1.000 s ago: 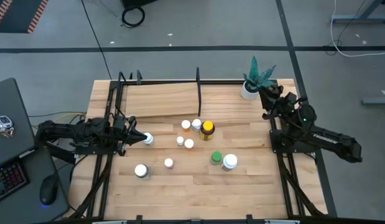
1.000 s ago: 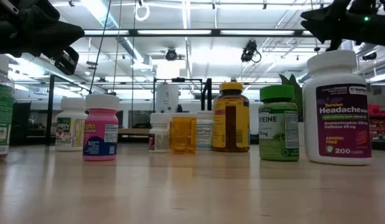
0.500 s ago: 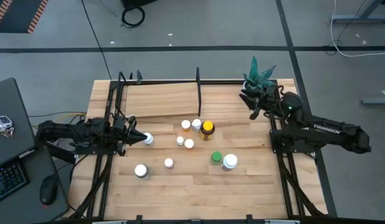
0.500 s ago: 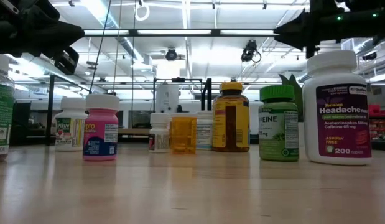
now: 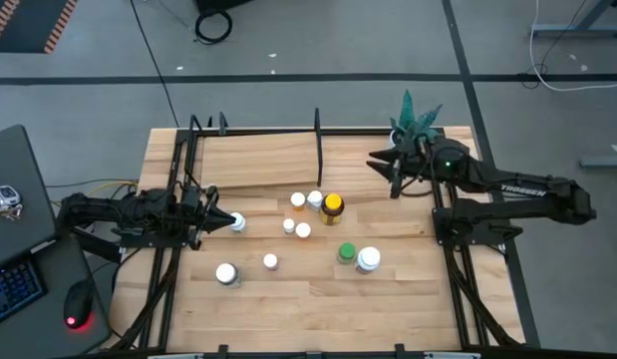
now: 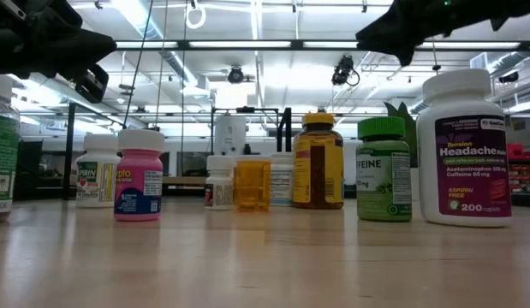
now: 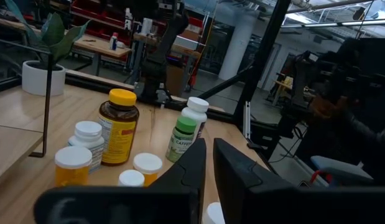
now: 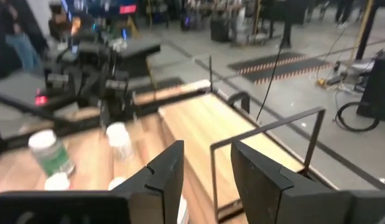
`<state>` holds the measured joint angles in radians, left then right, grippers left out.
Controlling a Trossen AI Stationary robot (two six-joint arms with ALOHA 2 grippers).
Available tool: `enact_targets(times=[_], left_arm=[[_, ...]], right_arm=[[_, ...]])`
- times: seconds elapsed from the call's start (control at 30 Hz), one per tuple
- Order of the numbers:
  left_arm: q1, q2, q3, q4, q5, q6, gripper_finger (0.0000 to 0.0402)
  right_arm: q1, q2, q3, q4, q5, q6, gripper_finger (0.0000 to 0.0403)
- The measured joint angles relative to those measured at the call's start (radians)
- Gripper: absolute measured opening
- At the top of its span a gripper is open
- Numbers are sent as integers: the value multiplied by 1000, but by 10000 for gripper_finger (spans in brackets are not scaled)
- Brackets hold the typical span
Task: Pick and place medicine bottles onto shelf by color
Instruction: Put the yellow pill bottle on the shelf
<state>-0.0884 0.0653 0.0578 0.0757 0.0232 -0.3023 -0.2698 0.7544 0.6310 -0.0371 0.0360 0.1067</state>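
Several medicine bottles stand upright on the wooden table: a tall amber one with a yellow cap [image 5: 333, 205], a green-capped one [image 5: 346, 253], a large white one [image 5: 368, 260] and smaller white and orange ones [image 5: 298, 200]. The shelf [image 5: 258, 160], a light board framed by black rods, lies at the far left. My left gripper [image 5: 228, 221] hangs shut and level at the left, beside a white bottle [image 5: 236, 223] and above the bottle tops in the low view [image 6: 89, 77]. My right gripper [image 5: 373, 164] is partly open and empty, high over the table's far right, pointing toward the shelf [image 8: 198, 124].
A white pot with a green plant [image 5: 400, 145] stands at the far right, just behind my right gripper. Black frame rods run along both table sides, and an upright rod [image 5: 317, 135] marks the shelf's right end. A laptop and mouse [image 5: 79, 309] lie left of the table.
My right gripper has swung toward the table's left edge, from over its own base past the plant toward the shelf. It has turned sideways, staying nearly level. The bottles have kept their places.
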Motion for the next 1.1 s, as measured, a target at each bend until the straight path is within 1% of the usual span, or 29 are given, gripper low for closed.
enact_targets(times=[0.1, 0.2, 0.4, 0.57, 0.67, 0.83, 0.97, 1.1], left_arm=[[0, 0, 0, 0, 0, 0, 37], [0, 0, 0, 0, 0, 0, 33], [0, 0, 0, 0, 0, 0, 28], [0, 0, 0, 0, 0, 0, 35], [0, 0, 0, 0, 0, 0, 38], [0, 0, 0, 0, 0, 0, 34], [0, 0, 0, 1, 0, 0, 30], [0, 0, 0, 1, 0, 0, 28]], right_arm=[[46, 44, 51, -87, 29, -22, 159], [81, 88, 103, -170, 46, -39, 184], [123, 181, 220, -332, 49, -58, 242], [151, 233, 298, -413, 49, -62, 275], [165, 250, 331, -442, 49, -66, 283], [181, 288, 400, -488, 49, -66, 283], [191, 342, 465, -537, 49, -67, 279], [208, 409, 533, -622, 49, -65, 276]])
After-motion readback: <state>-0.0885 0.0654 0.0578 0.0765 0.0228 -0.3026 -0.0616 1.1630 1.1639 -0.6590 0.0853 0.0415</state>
